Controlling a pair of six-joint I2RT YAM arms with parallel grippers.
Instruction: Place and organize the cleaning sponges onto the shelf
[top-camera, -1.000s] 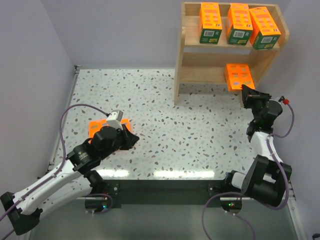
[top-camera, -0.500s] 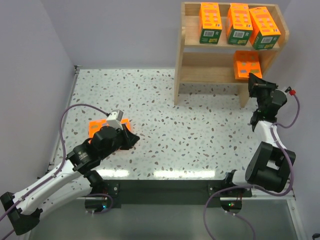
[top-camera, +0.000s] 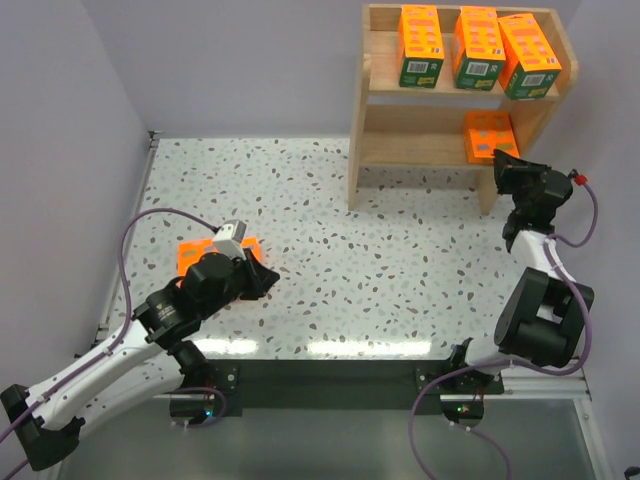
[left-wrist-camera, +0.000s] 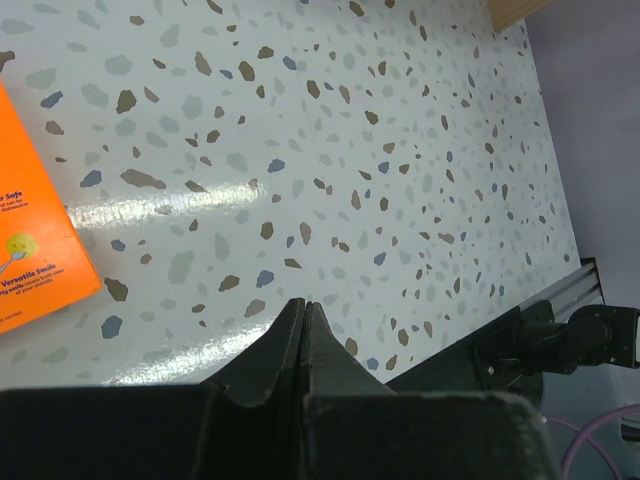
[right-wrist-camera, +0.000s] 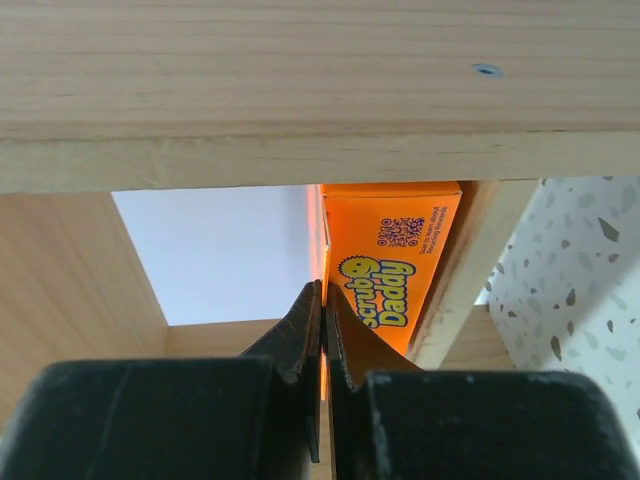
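Clock bearings are read on the overhead view, with 12 at the far wall.

Surface: the table (top-camera: 400, 260) (left-wrist-camera: 350, 150) is white terrazzo flecked grey, brown and blue-grey. It is glossy, with two strips of glare along the 6 o'clock edge. Pale grey-lilac walls (top-camera: 60, 120) close it in at 9 and 12 o'clock. A metal rail (top-camera: 144, 165) runs down the 9 o'clock edge. The purple cables (top-camera: 150, 215) loop off both my arms.

The shelf (top-camera: 358, 120) stands at 1 o'clock by the far wall; it is light bare wood with two tiers. On the top tier three sponge packs sit in a row, green bands toward me: left pack (top-camera: 421, 40), middle pack (top-camera: 479, 40), right pack (top-camera: 530, 50). The right pack is turned slightly askew.

My right gripper (top-camera: 498, 158) (right-wrist-camera: 322, 295) reaches into the lower tier at its 3 o'clock end. The jaws are almost together, pinching a thin edge of the lower-tier pack (top-camera: 488, 132) (right-wrist-camera: 400, 270), and orange shows in the slit between them. The wrist view puts this pack just beside the right side panel, under the top board. I cannot tell whether it rests on the lower board.

My left gripper (top-camera: 266, 280) (left-wrist-camera: 304, 310) is at 8 o'clock, well above the table. Its jaws are pressed together with nothing between them. The table pack (top-camera: 190, 252) (left-wrist-camera: 30, 250) lies flat at 8 o'clock, partly under my left arm and clear of the tips.
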